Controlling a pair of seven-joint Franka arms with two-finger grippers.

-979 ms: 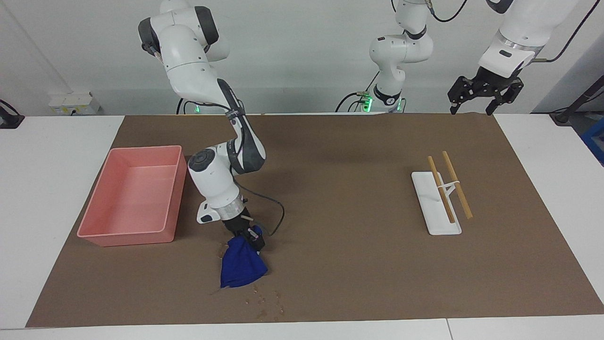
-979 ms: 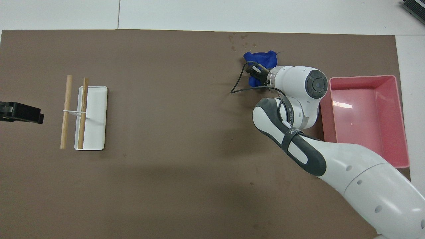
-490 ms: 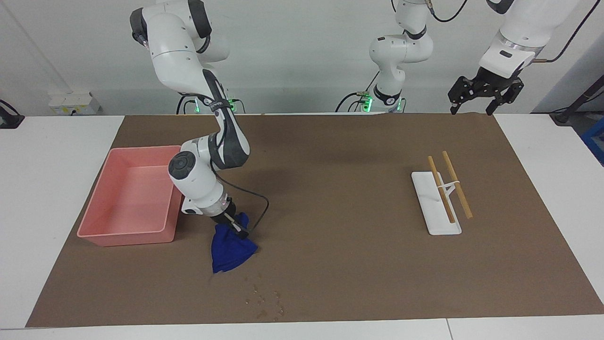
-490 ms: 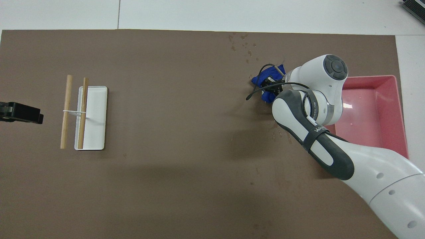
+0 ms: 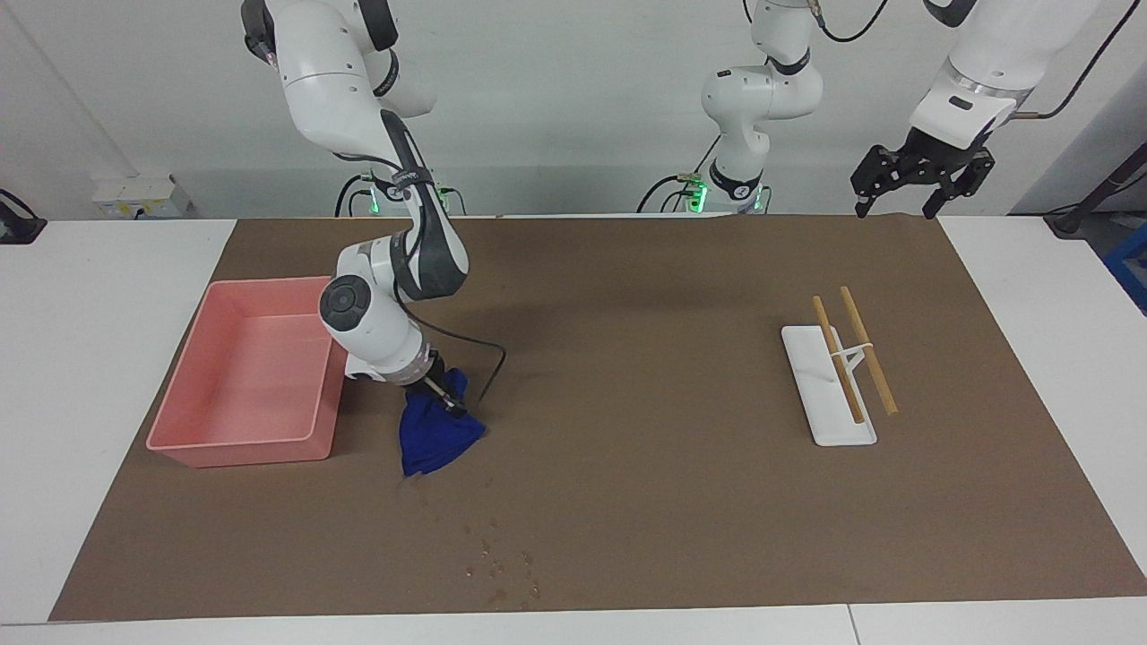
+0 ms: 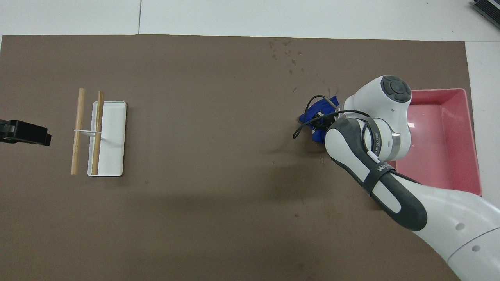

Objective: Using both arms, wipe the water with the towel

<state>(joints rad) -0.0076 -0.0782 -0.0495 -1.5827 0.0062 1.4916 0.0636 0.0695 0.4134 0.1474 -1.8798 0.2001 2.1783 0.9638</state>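
Observation:
My right gripper is shut on a blue towel, which hangs from it with its lower end on the brown paper, beside the pink bin. In the overhead view the right gripper and towel are partly hidden under the arm's wrist. The water is a patch of small droplets on the paper, farther from the robots than the towel; it shows in the overhead view too. My left gripper is open and empty, waiting high over the paper, at the left arm's end.
A pink bin stands at the right arm's end. A white tray with two wooden sticks tied across it lies toward the left arm's end.
My right gripper has dragged the towel over the paper toward the robots, away from the droplets, to beside the bin. More droplets now show. The left arm has not moved.

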